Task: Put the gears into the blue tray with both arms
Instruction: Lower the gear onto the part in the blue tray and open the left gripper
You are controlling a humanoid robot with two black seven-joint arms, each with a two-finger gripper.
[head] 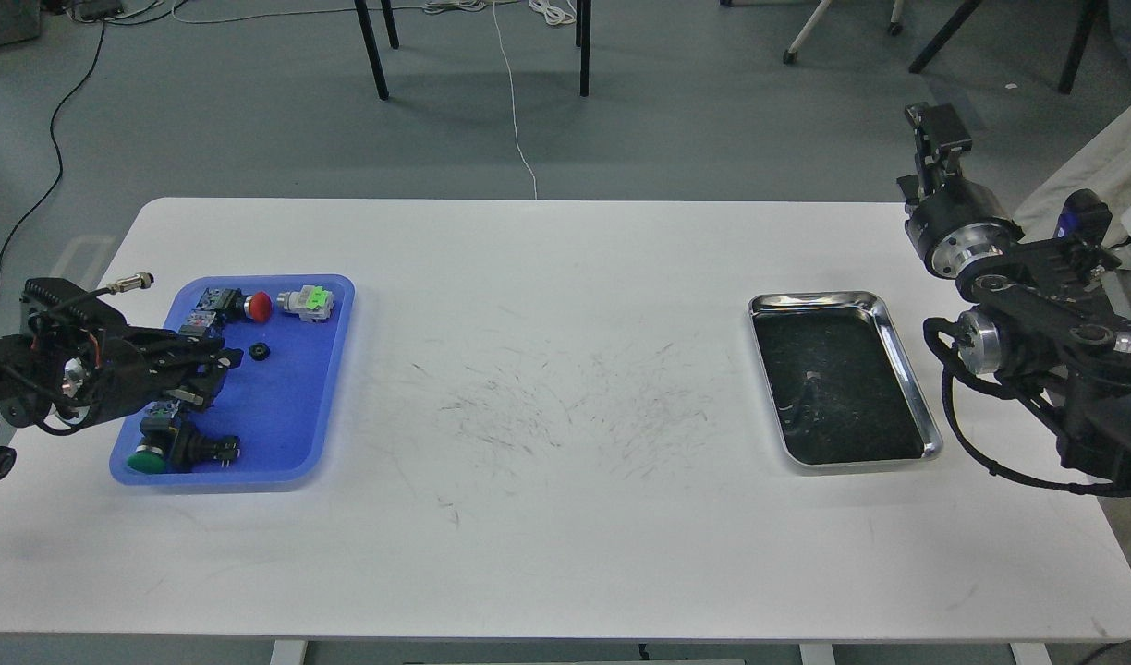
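The blue tray (288, 416) lies at the left of the white table. One small black gear (260, 351) rests flat in it, near the middle of its far half. My left gripper (207, 371) hangs over the tray's left side, a little left of the gear and apart from it. It is open, with nothing between its fingers. My right gripper (935, 129) is raised past the table's far right corner, pointing away. It looks small and dark, and its fingers cannot be told apart.
Push-button switches lie in the blue tray: a red-capped one (251, 305), a green and white one (307, 301) and a green-capped one (154, 451). A steel tray (901, 356) with a dark bottom sits at the right. Chair legs and cables are on the floor beyond.
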